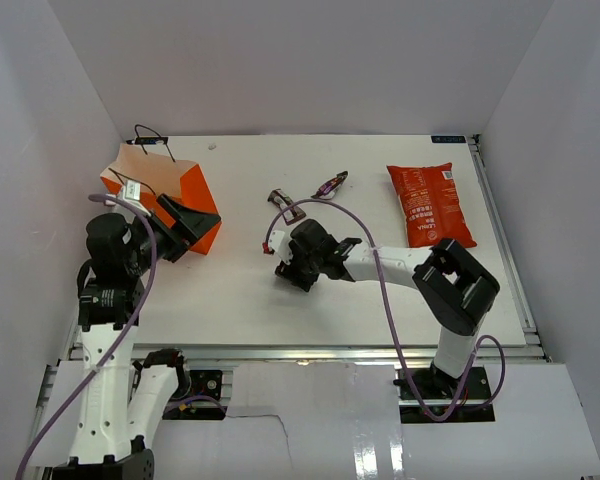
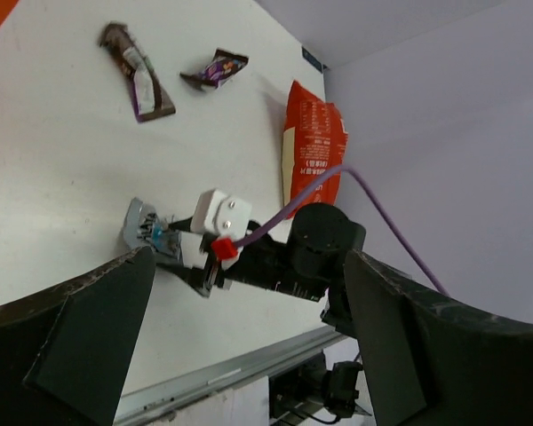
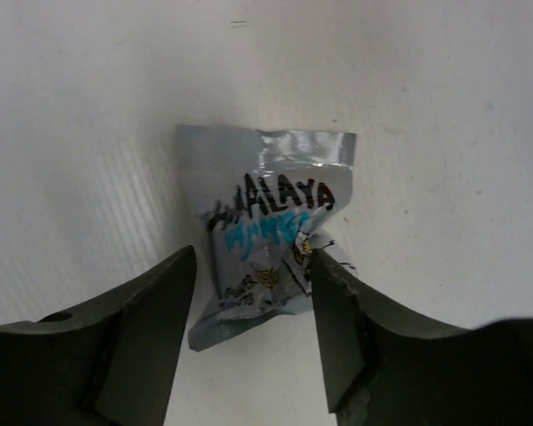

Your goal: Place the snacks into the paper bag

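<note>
Silver-blue wrapper [image 3: 271, 191] lies flat mid-desk [image 1: 230, 295] between the right gripper's [image 3: 253, 257] half-open jaws, which straddle it. One finger touches its edge. Orange bag [image 1: 190, 185] sits at the desk's left rear, with the left gripper [image 2: 249, 266] just beside it, spread wide and empty. Red crisp packet [image 1: 430, 205] and two dark wrappers [image 1: 285, 203] [image 1: 330, 183] lie farther back.

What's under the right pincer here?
A silver wrapper lies on the table in the open jaws of the right pincer. One jaw covers a bit of its lower right edge; the top view hides it entirely.
</note>
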